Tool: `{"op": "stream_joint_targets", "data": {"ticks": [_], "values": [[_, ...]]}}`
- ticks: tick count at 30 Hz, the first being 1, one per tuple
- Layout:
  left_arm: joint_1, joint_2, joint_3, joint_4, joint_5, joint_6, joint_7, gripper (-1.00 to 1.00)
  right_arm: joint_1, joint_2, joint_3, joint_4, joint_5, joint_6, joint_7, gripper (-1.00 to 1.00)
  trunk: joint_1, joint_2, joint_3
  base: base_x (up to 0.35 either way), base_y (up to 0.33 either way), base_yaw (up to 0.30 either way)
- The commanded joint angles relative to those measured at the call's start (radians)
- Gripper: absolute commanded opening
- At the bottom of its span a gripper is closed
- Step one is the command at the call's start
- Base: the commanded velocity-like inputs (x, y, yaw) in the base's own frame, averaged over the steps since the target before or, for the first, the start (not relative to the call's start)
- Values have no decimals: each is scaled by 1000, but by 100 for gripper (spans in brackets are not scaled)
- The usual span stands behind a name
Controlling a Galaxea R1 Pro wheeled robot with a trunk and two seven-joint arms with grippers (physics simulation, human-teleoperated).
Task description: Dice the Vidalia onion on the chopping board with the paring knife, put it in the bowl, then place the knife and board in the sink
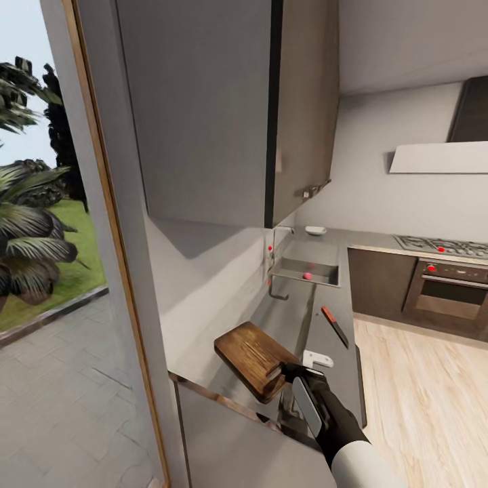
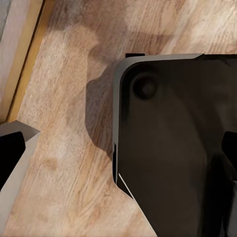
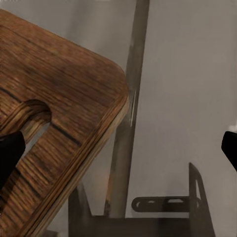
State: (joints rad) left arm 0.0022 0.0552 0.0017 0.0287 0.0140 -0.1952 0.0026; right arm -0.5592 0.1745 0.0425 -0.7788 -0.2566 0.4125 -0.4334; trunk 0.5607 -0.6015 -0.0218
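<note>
Right gripper at chopping board handle end, grip unclear; keep board level w/ bench. Left gripper open, empty.

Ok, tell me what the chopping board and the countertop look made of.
Chopping board: wood, going by the brown grain streaks; matte finish. Countertop: smooth, glossy grey surface that mirrors the wall; stone, laminate or metal, the render leaves it open.

oven under gas hob | palms outside | wood floor
</note>
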Motion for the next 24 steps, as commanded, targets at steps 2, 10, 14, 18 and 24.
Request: {"op": "stream_joint_targets", "data": {"ticks": [2,10,14,18,24], "values": [[-1,0,0,2,1,-6,0,100,-1,0,2,-1,-8,3,-7,100,0,-2,-2,18,6,0],[-1,-3,0,2,1,-6,0,100,-1,0,2,-1,-9,5,-7,100,0,-2,-2,3,1,0],[-1,-3,0,2,1,-6,0,100,-1,0,2,-2,-9,5,-7,100,0,-2,-2,0,6,0],[-1,-3,0,2,1,-6,0,100,-1,0,2,-1,-9,6,-7,100,0,-2,-2,0,91,0],[-1,-4,0,2,1,-6,0,100,-1,0,2,-1,-9,5,-7,100,0,-2,-2,0,18,0]]}}
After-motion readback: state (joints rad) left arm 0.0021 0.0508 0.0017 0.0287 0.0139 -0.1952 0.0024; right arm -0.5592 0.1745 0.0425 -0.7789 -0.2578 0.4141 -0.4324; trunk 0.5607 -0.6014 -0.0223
